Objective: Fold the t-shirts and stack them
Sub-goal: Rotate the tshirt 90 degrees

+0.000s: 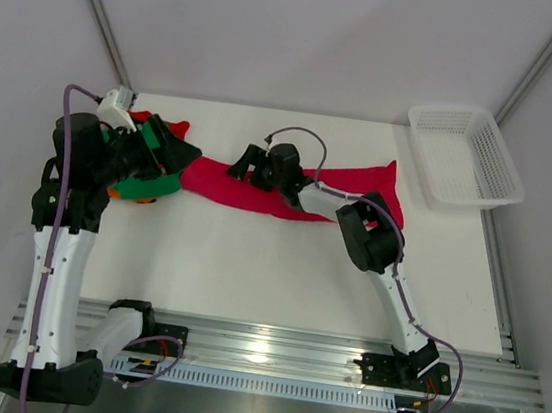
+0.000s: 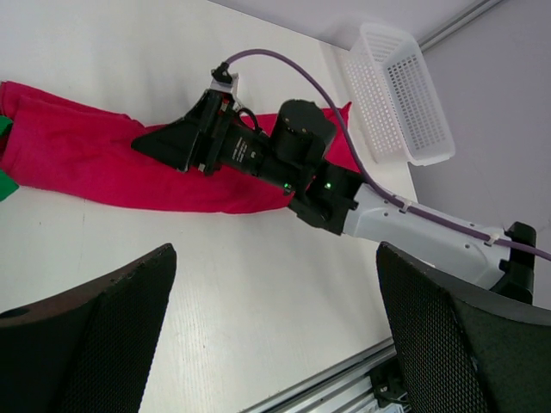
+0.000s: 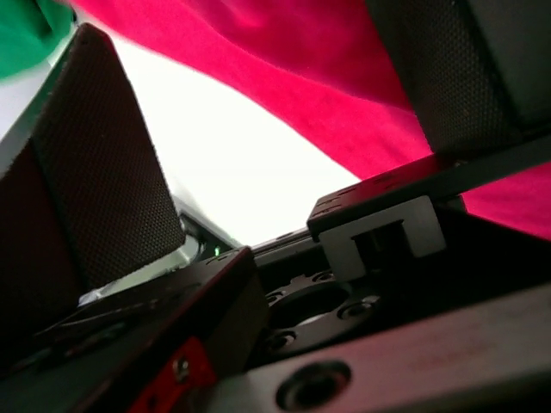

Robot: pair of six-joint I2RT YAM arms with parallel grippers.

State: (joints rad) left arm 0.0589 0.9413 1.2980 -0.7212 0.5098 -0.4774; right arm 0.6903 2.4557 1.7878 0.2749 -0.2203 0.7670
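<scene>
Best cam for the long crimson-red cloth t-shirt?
Top external: the crimson-red t-shirt shows nearly full length, stretched across the table, with the right gripper over its middle. Left wrist has it running off frame behind the right arm; right wrist shows only a close, blurred patch.

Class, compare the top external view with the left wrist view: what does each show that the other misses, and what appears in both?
Top external only: the left arm itself, bent over a green t-shirt that the wrist view cuts to a sliver. Left wrist only: the left tool close up, open, fingers framing the picture. Both: the crimson t-shirt stretched out, the right tool over it, the white basket.
</scene>
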